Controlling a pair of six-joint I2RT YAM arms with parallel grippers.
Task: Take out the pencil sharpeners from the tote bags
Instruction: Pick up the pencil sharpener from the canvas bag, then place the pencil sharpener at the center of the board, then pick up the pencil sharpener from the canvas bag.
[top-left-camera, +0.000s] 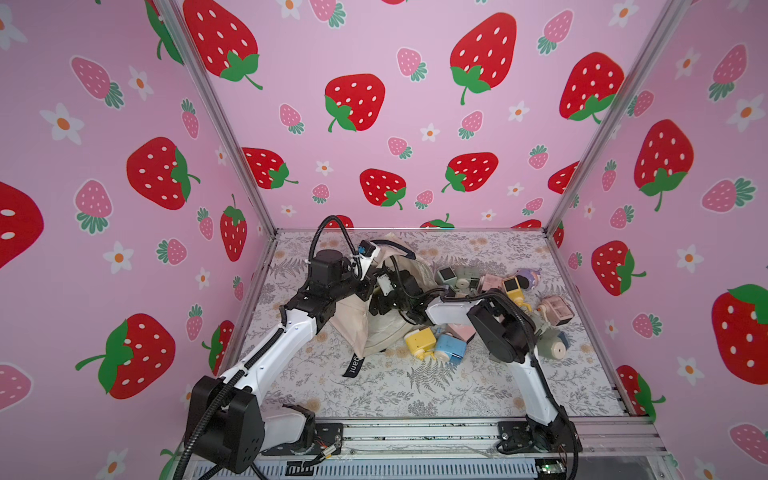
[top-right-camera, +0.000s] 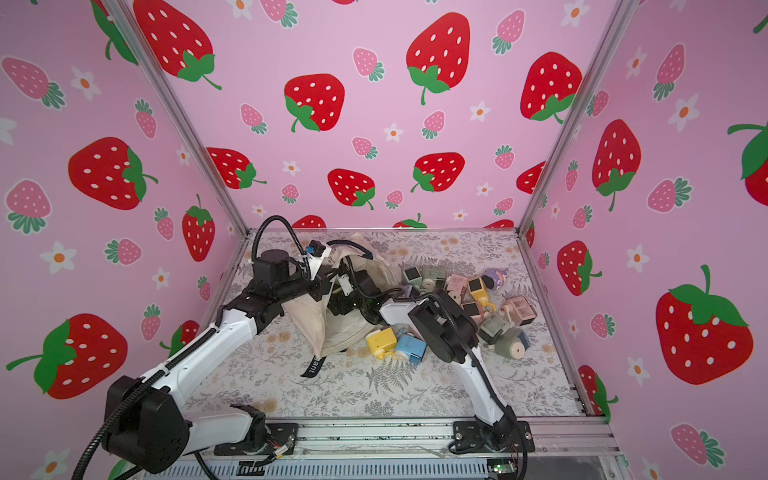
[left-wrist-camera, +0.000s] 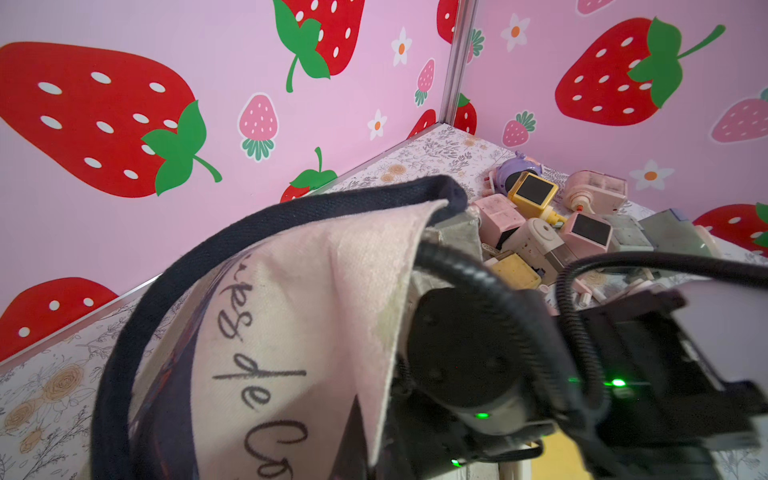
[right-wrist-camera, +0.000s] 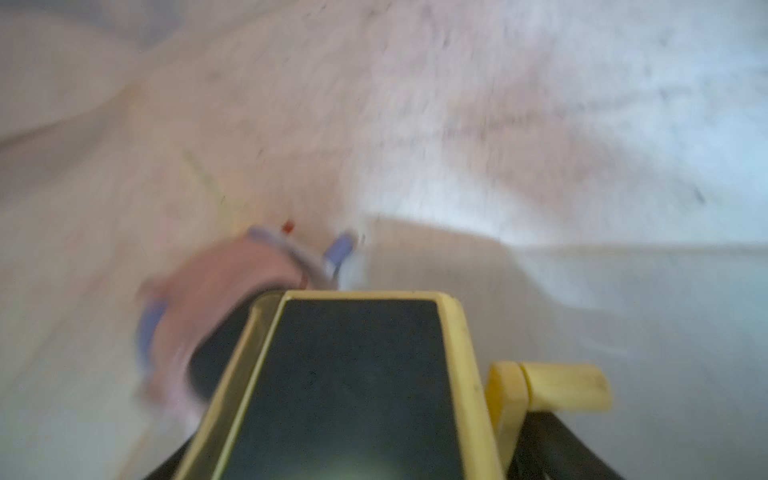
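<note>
A cream tote bag (top-left-camera: 390, 332) lies slumped on the floral table (top-left-camera: 374, 395). The left gripper (top-left-camera: 372, 276), pinched tight, holds its rim up. Inside the bag, the right gripper (right-wrist-camera: 374, 457) appears to clasp a yellow sharpener (right-wrist-camera: 357, 374) with a dark window, though the view blurs. Other pastel sharpeners (top-left-camera: 498, 286) lie heaped beside the bag, already outside.
</note>
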